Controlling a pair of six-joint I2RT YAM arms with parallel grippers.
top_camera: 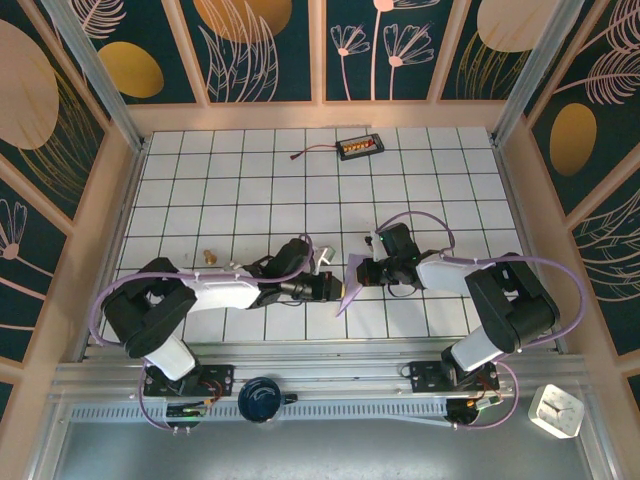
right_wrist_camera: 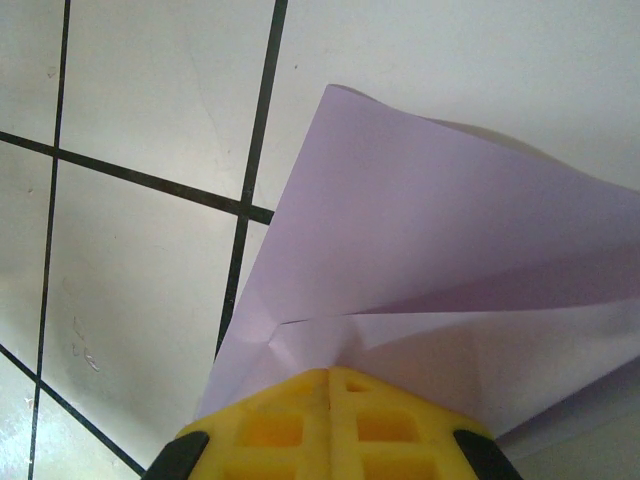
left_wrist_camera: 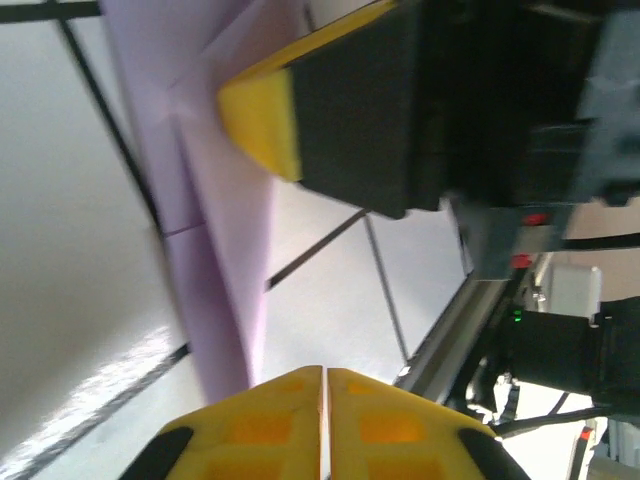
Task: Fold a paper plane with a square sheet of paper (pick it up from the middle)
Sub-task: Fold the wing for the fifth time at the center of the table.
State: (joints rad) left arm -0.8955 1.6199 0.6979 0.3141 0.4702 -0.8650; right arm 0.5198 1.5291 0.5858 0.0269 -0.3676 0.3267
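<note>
Tiled tabletop [top_camera: 250, 170]: partly folded paper plane [top_camera: 347, 298] clamped in right gripper [right_wrist_camera: 328, 375]; left gripper [left_wrist_camera: 325, 372] pressed together just beside it.

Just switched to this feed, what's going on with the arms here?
Both arms reach in to the middle of the tiled table, close to its near edge. The right gripper is shut on the purple paper, which is creased and partly folded into a pointed shape. The left gripper is shut too, right beside the paper's edge and facing the right gripper. Whether it is actually pinching the paper is not clear.
</note>
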